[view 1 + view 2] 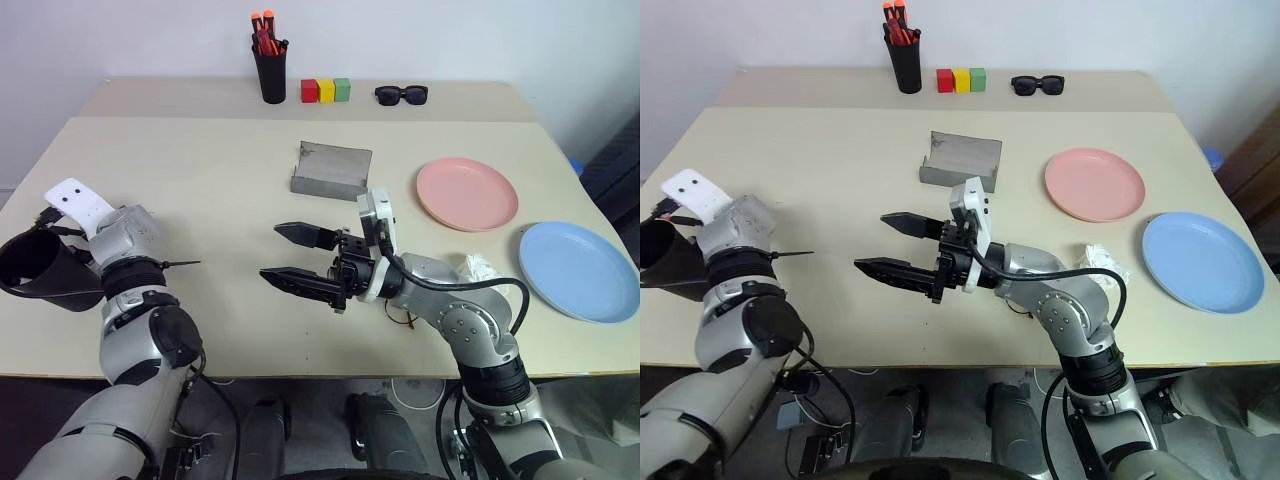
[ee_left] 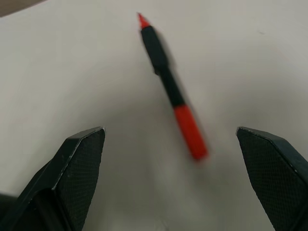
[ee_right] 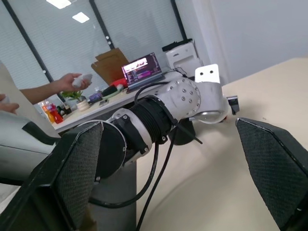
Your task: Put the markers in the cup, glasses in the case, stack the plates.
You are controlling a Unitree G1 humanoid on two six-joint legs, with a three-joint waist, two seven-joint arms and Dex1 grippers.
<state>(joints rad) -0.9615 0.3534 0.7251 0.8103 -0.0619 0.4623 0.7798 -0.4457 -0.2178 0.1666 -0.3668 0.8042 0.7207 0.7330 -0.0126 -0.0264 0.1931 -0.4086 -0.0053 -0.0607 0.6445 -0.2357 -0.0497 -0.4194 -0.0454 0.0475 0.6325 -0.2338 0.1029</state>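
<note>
In the left wrist view we see our left gripper [image 2: 173,178] with its two black fingers [image 2: 72,173] spread wide apart and nothing between them. Just beyond the fingers a red-orange marker [image 2: 171,89] lies flat on the beige table [image 2: 250,57], apart from both fingertips, its red tip pointing away from the gripper and its red-orange end nearest the gap. At the table's left edge, next to our left wrist, sits the wide black cup [image 1: 35,272], standing upright.

Our right gripper [image 1: 290,255] hangs over the middle of the table, pointing toward the left arm, its fingers likewise wide apart and empty. Behind it the grey case [image 1: 331,171] stands open. To its right lie the salmon pink plate [image 1: 467,193] and, nearer the right edge, the light blue plate [image 1: 580,270], side by side and unstacked. Under our right forearm we glimpse what may be the wire glasses [image 1: 400,318], mostly hidden.
</note>
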